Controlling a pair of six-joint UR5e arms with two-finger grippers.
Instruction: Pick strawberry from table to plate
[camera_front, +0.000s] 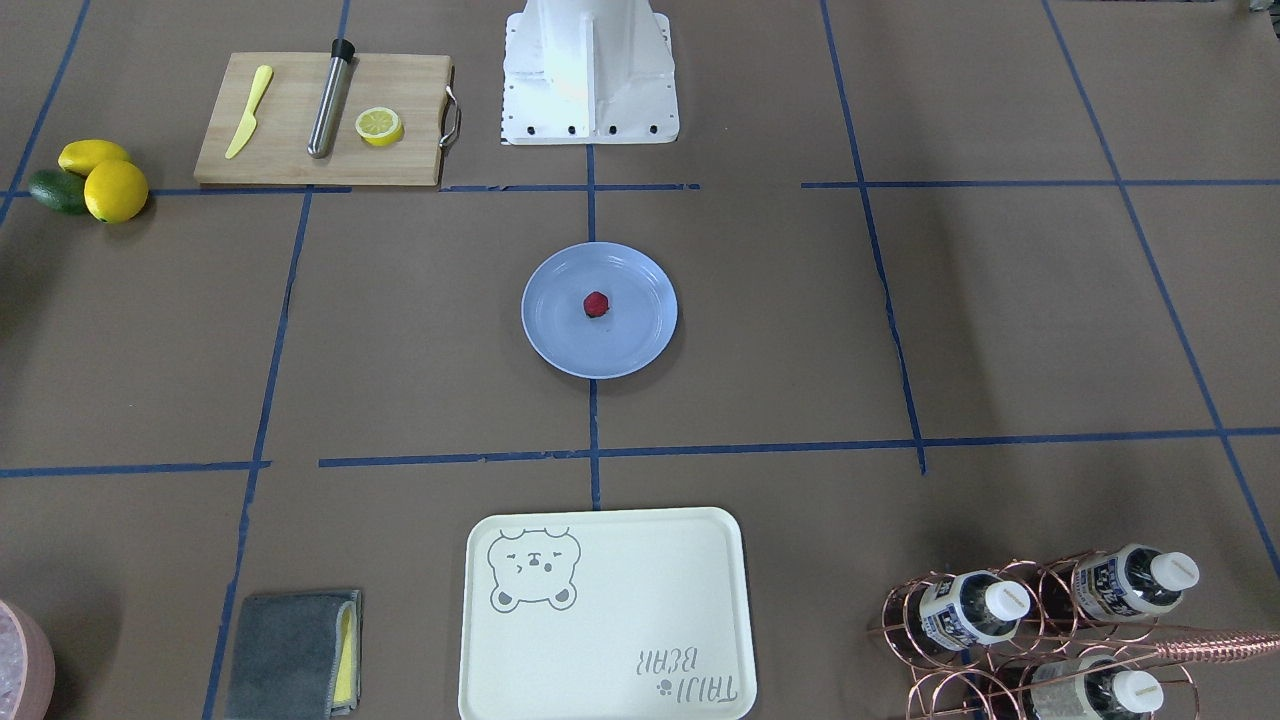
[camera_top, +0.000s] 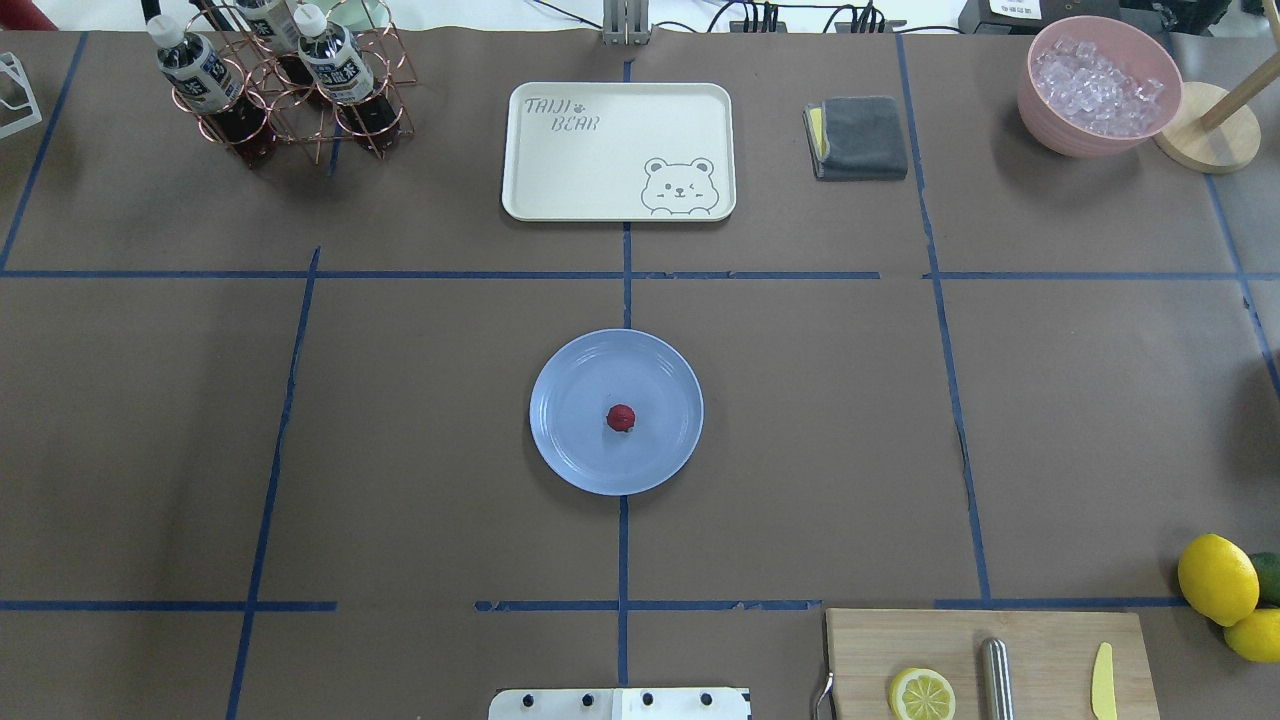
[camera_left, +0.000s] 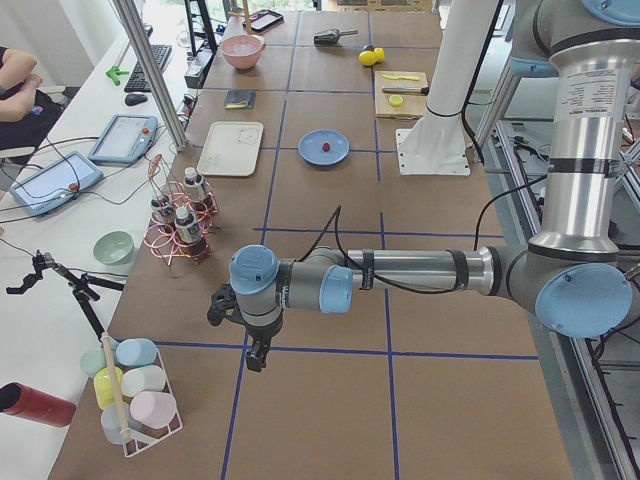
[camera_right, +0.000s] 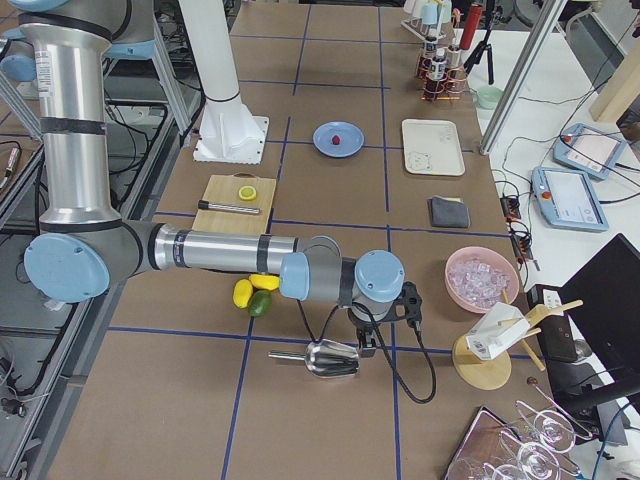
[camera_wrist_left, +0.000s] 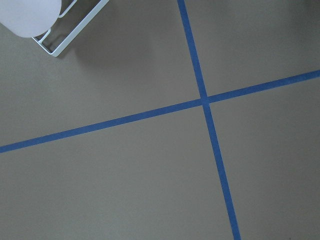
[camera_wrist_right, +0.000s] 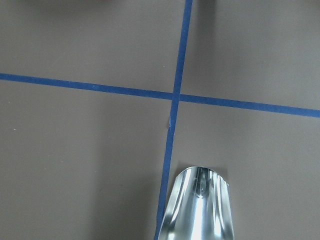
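Note:
The small dark red strawberry (camera_front: 596, 305) (camera_top: 621, 418) lies near the middle of the round pale blue plate (camera_front: 560, 345) (camera_top: 572, 445), which sits at the centre of the brown taped table (camera_top: 420, 420). Neither gripper is near it. In the exterior left view my left gripper (camera_left: 256, 356) hangs over the table's left part. In the exterior right view my right gripper (camera_right: 366, 346) hangs over the right part, just above a metal scoop (camera_right: 330, 358) (camera_wrist_right: 200, 207). Both wrist views show no fingers, but both grippers are open.
A wooden board (camera_top: 1040, 640) with a lemon half (camera_top: 922, 694), a steel rod and a yellow knife lies at the near right, with lemons (camera_top: 1217, 578) beside it. A cream bear tray (camera_top: 618, 150), a grey cloth (camera_top: 860, 137), a bottle rack (camera_top: 280, 90) and an ice bowl (camera_top: 1098, 85) line the far edge.

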